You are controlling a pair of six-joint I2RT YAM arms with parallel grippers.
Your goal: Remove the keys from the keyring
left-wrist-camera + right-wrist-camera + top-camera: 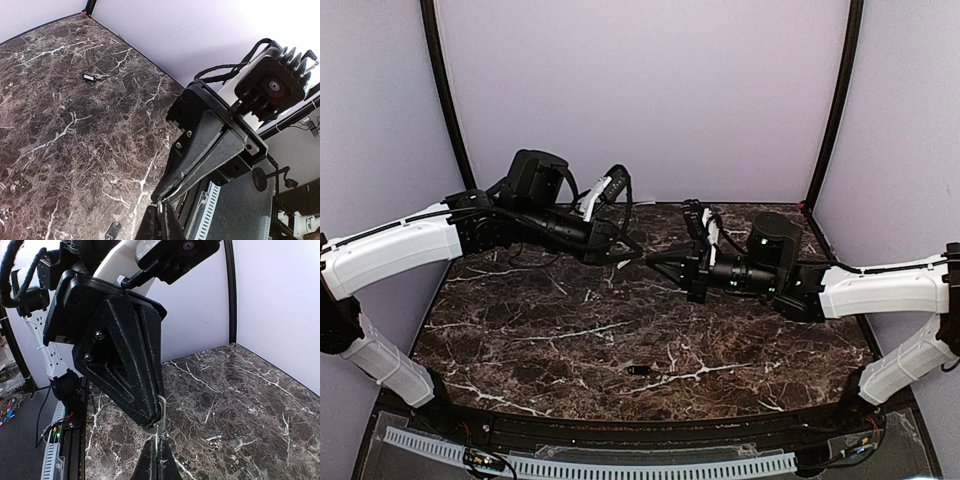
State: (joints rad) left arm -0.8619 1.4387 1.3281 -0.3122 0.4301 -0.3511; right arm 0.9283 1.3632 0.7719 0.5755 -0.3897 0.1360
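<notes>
Marble table [570, 330], loose key [638, 370], gripped keyring [163, 412]

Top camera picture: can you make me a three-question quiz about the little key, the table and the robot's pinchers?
1. Where is the loose key?
A) on top of the left arm
B) flat on the table, nearer the front edge than the grippers
C) leaning on the back wall

2. What colour is the table?
A) dark brown with white veins
B) plain white
C) green

3. How are the left gripper and right gripper?
A) both wide open
B) far apart at opposite walls
C) both shut, tip to tip above the table

Answers:
1 B: the small dark piece lies on the marble between the arms' bases.
2 A: the marble top is dark with pale streaks.
3 C: the right wrist view shows both pairs of fingers pressed together, with the thin silvery keyring where they meet.
</notes>
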